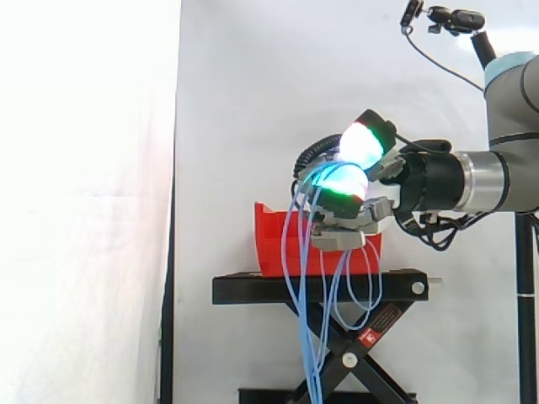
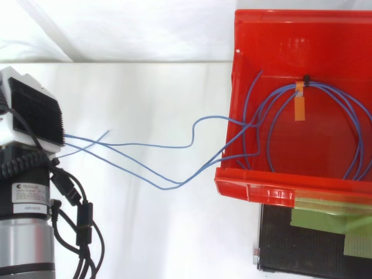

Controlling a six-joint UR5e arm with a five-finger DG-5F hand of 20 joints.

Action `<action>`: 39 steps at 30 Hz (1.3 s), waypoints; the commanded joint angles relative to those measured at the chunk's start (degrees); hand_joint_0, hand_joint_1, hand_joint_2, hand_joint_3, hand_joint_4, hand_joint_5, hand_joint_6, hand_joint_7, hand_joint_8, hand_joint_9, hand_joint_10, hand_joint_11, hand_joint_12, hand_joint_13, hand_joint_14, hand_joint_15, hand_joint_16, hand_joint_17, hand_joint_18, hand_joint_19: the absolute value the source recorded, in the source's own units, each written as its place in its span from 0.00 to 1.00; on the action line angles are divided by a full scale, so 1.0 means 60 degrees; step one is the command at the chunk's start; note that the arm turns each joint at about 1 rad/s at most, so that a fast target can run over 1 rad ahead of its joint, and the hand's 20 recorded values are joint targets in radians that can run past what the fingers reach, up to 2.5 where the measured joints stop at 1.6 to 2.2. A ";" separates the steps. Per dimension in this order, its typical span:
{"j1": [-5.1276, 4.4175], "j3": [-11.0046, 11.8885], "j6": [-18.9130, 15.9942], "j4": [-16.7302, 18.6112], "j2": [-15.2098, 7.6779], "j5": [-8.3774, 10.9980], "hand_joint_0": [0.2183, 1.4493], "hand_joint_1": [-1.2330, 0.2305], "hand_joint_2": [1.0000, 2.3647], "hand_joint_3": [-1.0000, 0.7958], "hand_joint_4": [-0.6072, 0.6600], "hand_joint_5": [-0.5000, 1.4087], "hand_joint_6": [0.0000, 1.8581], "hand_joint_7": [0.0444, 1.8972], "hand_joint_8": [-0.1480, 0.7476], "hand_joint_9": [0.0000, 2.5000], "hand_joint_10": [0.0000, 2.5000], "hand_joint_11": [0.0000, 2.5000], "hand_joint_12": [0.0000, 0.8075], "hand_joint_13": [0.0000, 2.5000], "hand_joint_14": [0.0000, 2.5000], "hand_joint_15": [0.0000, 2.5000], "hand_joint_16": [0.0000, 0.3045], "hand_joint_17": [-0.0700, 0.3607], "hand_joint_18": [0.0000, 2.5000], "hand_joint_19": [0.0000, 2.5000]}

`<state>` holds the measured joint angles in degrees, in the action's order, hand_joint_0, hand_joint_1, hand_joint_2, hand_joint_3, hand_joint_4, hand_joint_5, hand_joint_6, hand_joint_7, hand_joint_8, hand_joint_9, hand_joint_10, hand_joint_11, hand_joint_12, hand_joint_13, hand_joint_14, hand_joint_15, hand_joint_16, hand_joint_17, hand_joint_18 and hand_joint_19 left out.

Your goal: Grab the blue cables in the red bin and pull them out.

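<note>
While the hand [image 1: 347,189] grips thin blue cables [image 2: 151,146], their loops trail into the glossy red bin [image 2: 290,35].

We take the bin [image 2: 290,35] as our mark; it sits on the stand [image 1: 320,288]; seen from above, the hand [image 2: 32,110] lies well left of the bin; the cables [image 2: 174,185] run from the hand over the bin's left wall and loop inside it.

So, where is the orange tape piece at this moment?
In the top view, the orange tape sits inside the red bin, upper middle, stuck on the loop of blue cables just below a black tie.
</note>
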<state>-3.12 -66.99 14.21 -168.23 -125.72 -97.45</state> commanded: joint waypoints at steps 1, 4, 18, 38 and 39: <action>0.0007 0.0002 -0.0003 0.0001 0.0006 -0.0003 0.47 0.16 0.00 0.00 0.72 0.79 0.08 0.42 0.46 0.51 0.01 0.33 0.38 0.62 0.18 0.62 0.13 0.37 0.44 0.49; 0.0007 0.0002 0.0011 0.0001 0.0006 -0.0003 0.47 0.15 0.00 0.00 0.72 0.79 0.08 0.42 0.46 0.51 0.01 0.32 0.38 0.62 0.18 0.62 0.13 0.37 0.44 0.49; 0.0037 0.0002 0.0011 0.0191 0.0006 -0.0047 0.46 0.14 0.00 0.00 0.73 0.76 0.11 0.39 0.46 0.49 0.01 0.33 0.39 0.62 0.20 0.61 0.13 0.38 0.43 0.49; 0.0037 -0.0013 0.0011 0.0191 -0.0009 -0.0047 0.42 0.18 0.00 0.00 0.74 0.76 0.10 0.38 0.46 0.49 0.01 0.33 0.42 0.61 0.23 0.59 0.14 0.39 0.43 0.49; 0.0037 -0.0013 0.0011 0.0191 -0.0009 -0.0047 0.42 0.18 0.00 0.00 0.73 0.76 0.09 0.39 0.46 0.49 0.01 0.33 0.41 0.61 0.23 0.58 0.14 0.39 0.43 0.48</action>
<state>-2.94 -67.01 14.28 -167.08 -125.72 -97.73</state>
